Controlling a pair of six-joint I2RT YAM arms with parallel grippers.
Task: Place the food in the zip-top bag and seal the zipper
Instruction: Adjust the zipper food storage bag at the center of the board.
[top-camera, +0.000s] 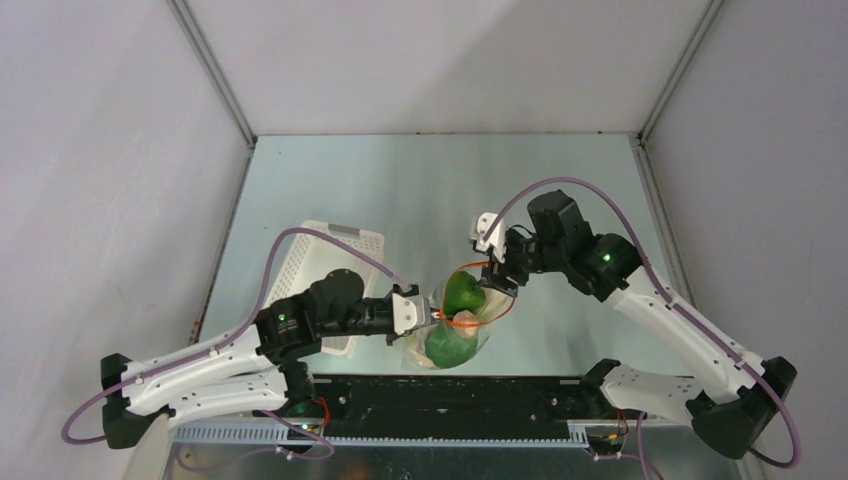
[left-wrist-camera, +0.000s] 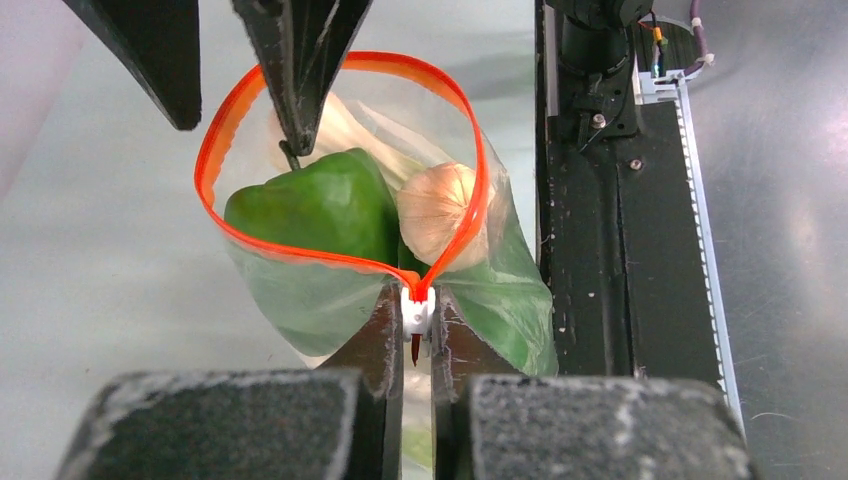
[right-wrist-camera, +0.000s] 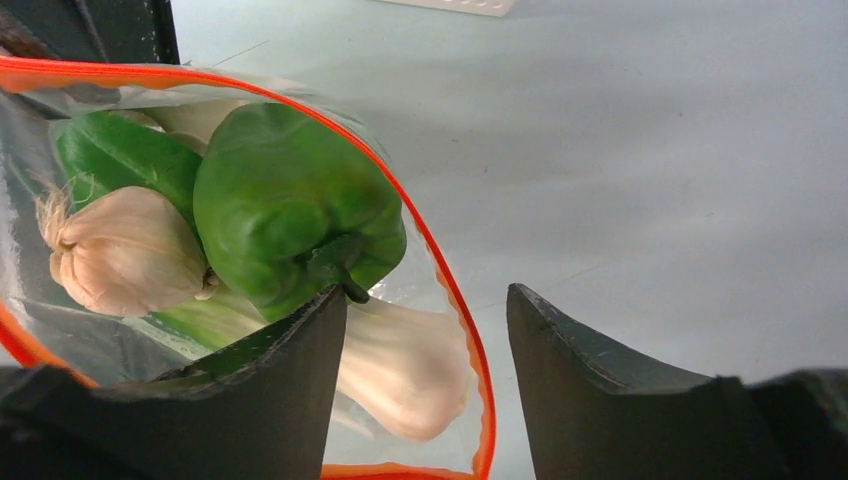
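The clear zip-top bag stands near the table's front edge with its red-orange zipper gaping open in a loop. Inside lie a green bell pepper, a garlic bulb and a white bok choy stalk with green leaves. My left gripper is shut on the zipper's small white end. My right gripper is open and straddles the bag's far rim. One of its fingers is inside the mouth, touching the pepper's stem, and the other is outside.
A white perforated basket lies left of the bag, behind my left arm. The black rail at the table's near edge runs just in front of the bag. Grey walls close in the table on three sides.
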